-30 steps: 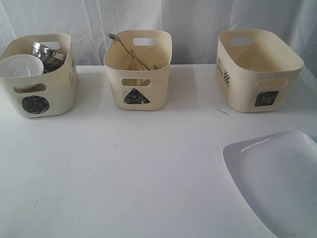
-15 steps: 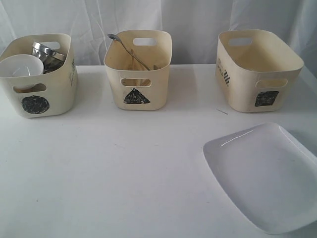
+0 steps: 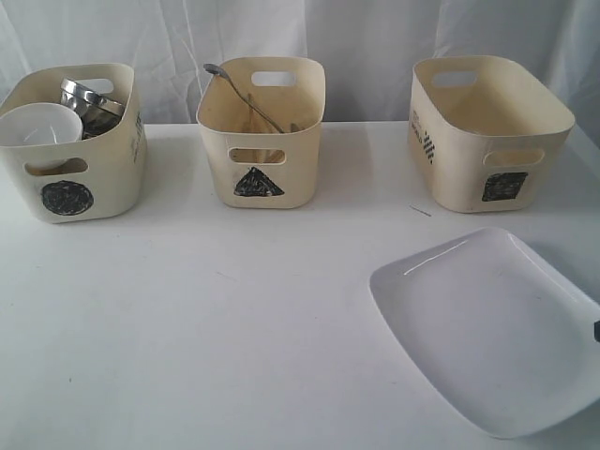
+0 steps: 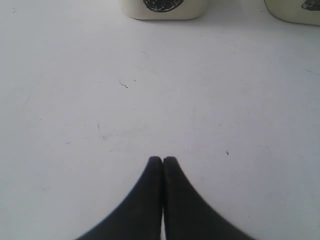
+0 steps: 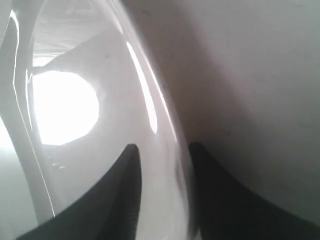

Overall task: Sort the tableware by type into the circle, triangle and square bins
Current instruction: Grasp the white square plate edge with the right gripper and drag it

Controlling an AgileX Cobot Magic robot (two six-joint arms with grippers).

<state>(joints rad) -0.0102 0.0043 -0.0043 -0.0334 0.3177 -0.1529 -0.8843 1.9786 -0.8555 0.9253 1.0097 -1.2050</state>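
The large white plate [image 3: 487, 328] is at the front right, a little above the table, with my right gripper [image 5: 163, 146] closing on its rim [image 5: 150, 100]; only a dark bit of that gripper [image 3: 596, 330] shows at the exterior view's right edge. The circle bin [image 3: 70, 141] holds a small white bowl [image 3: 37, 127] and steel mugs [image 3: 89, 103]. A spoon [image 3: 230, 84] and wooden chopsticks [image 3: 253, 117] stand in the triangle bin [image 3: 262, 131]. I see nothing inside the square bin [image 3: 487, 131]. My left gripper [image 4: 162, 159] is shut over bare table, short of the circle bin [image 4: 165, 7].
The three bins stand in a row along the back of the white table [image 3: 206, 309], before a white curtain [image 3: 366, 37]. A thin dark speck [image 3: 420, 211] lies on the table in front of the square bin.
The plate has moved left and further into view, carried by my right gripper. The bins, their contents and the left gripper have not moved.
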